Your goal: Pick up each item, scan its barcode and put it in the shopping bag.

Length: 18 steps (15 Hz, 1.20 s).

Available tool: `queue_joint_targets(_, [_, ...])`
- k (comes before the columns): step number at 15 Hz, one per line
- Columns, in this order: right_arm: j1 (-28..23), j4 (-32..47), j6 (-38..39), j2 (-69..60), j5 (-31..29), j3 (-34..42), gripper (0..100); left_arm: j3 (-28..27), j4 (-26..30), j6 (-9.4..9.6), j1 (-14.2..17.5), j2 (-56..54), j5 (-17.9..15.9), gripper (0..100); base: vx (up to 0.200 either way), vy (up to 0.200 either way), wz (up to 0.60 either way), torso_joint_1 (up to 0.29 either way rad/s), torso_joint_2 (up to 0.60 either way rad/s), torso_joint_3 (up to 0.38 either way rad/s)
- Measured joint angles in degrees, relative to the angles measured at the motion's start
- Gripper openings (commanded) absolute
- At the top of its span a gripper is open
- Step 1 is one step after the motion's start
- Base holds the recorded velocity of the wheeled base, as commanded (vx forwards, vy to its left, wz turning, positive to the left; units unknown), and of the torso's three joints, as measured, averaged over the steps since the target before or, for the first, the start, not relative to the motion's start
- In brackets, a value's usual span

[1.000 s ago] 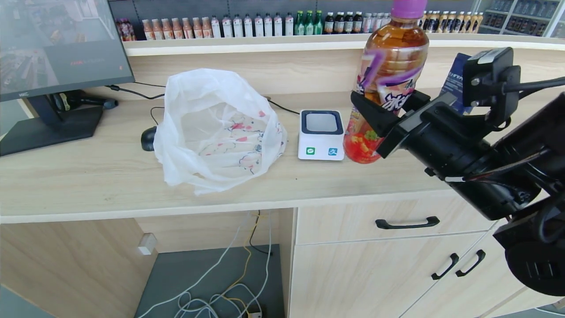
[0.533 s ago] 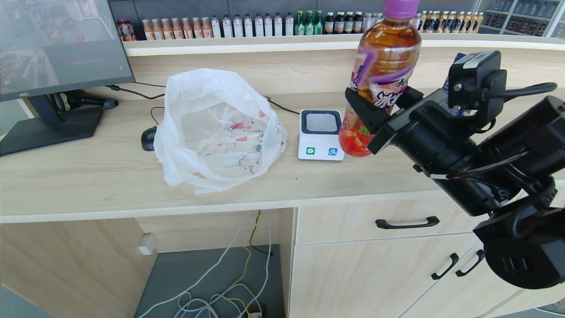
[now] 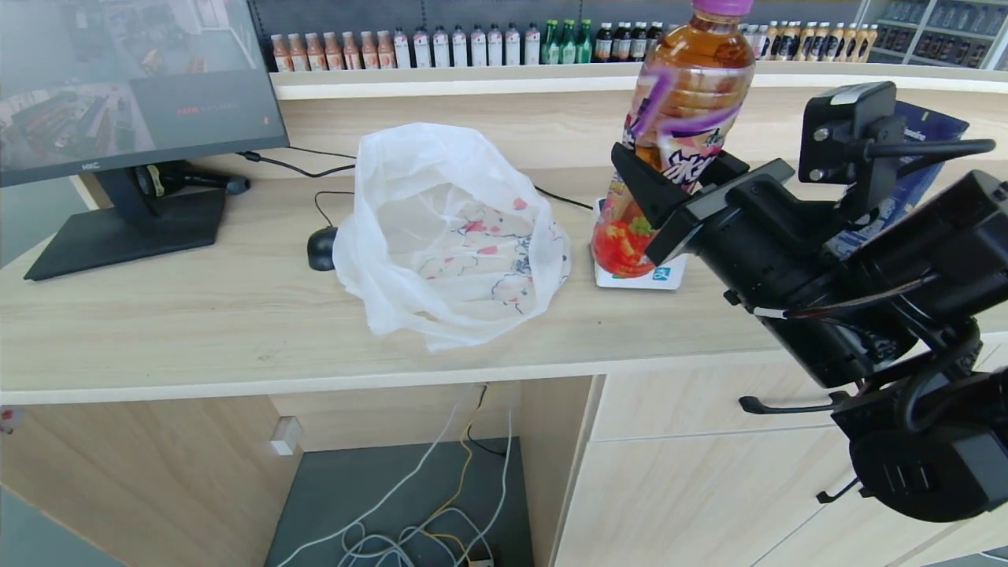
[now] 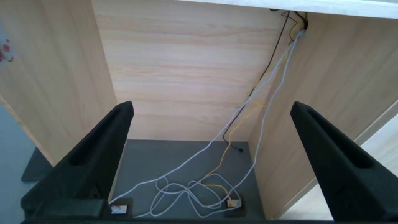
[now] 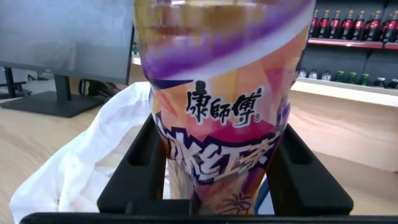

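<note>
An upright bottle of amber drink [image 3: 681,126] with a purple cap and a purple and orange label is held in my right gripper [image 3: 679,179], which is shut on its middle. It hangs just above the white barcode scanner [image 3: 660,276] on the counter and hides most of it. The right wrist view shows the bottle [image 5: 224,124] between the black fingers [image 5: 134,168]. The white shopping bag [image 3: 457,236] stands open to the left of the scanner. My left gripper [image 4: 211,137] is open and holds nothing, low down in front of the recess under the counter.
A monitor [image 3: 134,79] stands at the counter's left, with a handheld scanner [image 3: 189,181] behind its foot and a black mouse [image 3: 321,248] beside the bag. A blue box [image 3: 921,173] stands at the right behind my arm. Loose cables [image 4: 211,180] lie on the floor under the counter.
The right gripper has carried the bottle left, from beside the scanner to over it. The head camera has shifted, so the whole scene sits further right.
</note>
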Motion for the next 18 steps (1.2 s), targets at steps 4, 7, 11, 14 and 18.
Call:
queue_joint_targets(4, [0.3,-0.3,0.3,0.0,0.0,0.1,0,0.0,0.0,-0.04,0.0,0.0,0.0,100,0.000,0.200,0.00,0.005,0.00,0.001])
queue_joint_targets(7, [0.3,-0.5,0.4,0.2,-0.1,0.1,0,0.0,0.0,0.00,0.0,0.0,0.0,100,0.000,0.200,0.00,0.004,0.00,0.001])
queue_joint_targets(11, [0.6,-0.4,0.0,0.5,0.1,0.1,0,0.0,0.0,0.21,0.0,0.0,0.0,100,0.000,0.000,0.00,0.000,0.00,0.000])
queue_joint_targets(14, [0.6,-0.4,-0.9,0.6,0.0,0.0,0,0.0,0.0,0.22,0.0,0.0,0.0,100,0.000,0.000,0.00,0.000,0.00,0.000])
queue_joint_targets(18, [0.9,0.4,-1.5,1.0,0.0,0.7,0,0.0,0.0,0.24,0.0,0.0,0.0,100,0.000,0.000,0.00,0.000,0.00,0.000])
